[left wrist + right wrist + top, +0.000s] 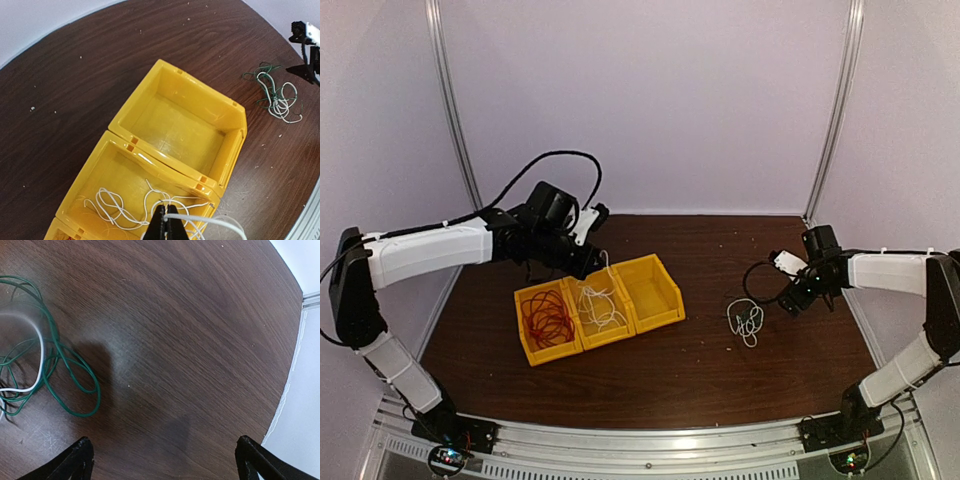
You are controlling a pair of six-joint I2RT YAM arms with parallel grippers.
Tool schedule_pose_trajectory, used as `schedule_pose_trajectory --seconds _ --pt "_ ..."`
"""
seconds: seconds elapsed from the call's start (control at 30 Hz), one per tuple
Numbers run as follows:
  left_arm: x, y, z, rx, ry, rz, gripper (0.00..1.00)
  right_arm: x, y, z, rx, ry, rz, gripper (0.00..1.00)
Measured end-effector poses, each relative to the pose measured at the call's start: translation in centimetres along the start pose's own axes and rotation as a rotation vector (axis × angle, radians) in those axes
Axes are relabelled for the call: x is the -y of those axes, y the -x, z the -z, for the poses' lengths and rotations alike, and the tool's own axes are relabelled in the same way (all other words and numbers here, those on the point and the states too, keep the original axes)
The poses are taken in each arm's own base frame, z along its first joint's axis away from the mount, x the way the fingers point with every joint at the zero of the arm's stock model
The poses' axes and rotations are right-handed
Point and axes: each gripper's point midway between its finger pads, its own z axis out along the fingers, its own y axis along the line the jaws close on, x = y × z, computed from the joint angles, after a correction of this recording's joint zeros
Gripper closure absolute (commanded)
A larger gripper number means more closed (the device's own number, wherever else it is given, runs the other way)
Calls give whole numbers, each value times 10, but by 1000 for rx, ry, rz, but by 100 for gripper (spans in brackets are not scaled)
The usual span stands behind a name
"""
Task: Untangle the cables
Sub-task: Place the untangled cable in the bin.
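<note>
Pinching a white cable [210,220], left tool [166,208] hangs over yellow bins [200,86].

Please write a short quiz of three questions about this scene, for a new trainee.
1. True or false: the left gripper is shut on a thin white cable.
2. Of the three yellow plastic bins, seen from the top camera, which one holds the red cable coil? A left, B middle, C right.
3. Fill in: near the open right gripper, the tangle on the brown wooden table mixes white wire with ____ wire.
Key: 1 true; 2 A; 3 green.
</note>
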Motion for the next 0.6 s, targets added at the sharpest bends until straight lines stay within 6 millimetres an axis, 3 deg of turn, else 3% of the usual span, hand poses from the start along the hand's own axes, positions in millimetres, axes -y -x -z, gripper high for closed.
schedule_pose_trajectory --seconds 0.2,0.6 --pt "-12 -38 -38 -113 33 27 100 0 0 0 0 0 0 0" --pt "-26 -80 -79 -226 74 50 100 0 0 0 0 2 2 0"
